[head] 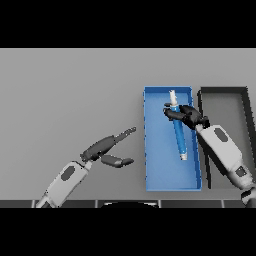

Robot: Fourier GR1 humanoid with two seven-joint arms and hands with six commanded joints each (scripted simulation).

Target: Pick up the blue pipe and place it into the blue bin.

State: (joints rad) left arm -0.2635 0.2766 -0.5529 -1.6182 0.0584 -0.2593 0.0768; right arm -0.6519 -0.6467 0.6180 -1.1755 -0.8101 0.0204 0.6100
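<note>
**Blue pipe held over the blue bin**

Here the blue pipe (pixel 178 131), white at both ends, is seen lengthwise within the outline of the blue bin (pixel 160 172), its far end towards the bin's far wall. The right hand (pixel 187 116) is curled round the pipe's far part, the arm entering from the lower right. Whether the pipe rests on the bin floor or is held above it cannot be told. A black bin (pixel 246 107) is placed just right of the blue one. The left hand (pixel 107 147) is shown well to the left over the grey counter (pixel 70 95), fingers extended, thumb spread, holding nothing.
</note>
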